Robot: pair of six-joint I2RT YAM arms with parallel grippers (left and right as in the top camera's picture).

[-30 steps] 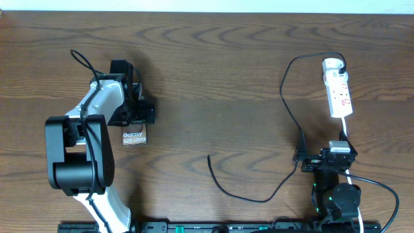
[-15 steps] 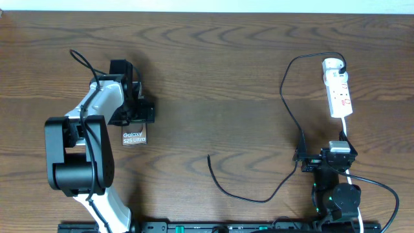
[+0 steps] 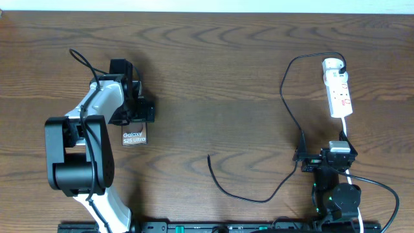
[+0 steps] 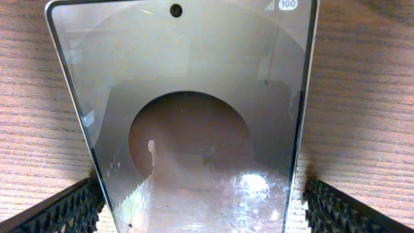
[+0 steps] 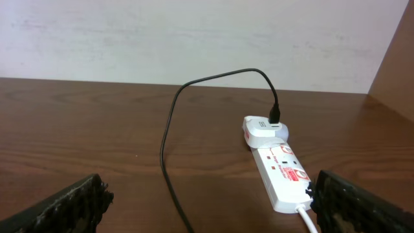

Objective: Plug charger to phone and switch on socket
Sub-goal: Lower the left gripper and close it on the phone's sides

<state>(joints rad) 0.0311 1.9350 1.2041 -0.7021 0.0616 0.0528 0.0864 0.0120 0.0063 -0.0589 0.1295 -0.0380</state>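
Between phone (image 3: pixel 134 136) and socket (image 3: pixel 338 96), charger (image 3: pixel 209 160) tip lies loose on table (image 3: pixel 213 77).

Overhead top-down; wrist views low, close.

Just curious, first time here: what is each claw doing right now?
Left gripper: open, straddling the phone.
Right gripper: open, empty.

Pretty sure I'm driving a robotics lab bench here. The left arm (image 3: pixel 74 162) and right arm (image 3: pixel 333 191) sit by a black rail (image 3: pixel 194 228) at the edge of a wood table (image 3: pixel 213 77). There's a plain white wall (image 5: pixel 194 39) behind.
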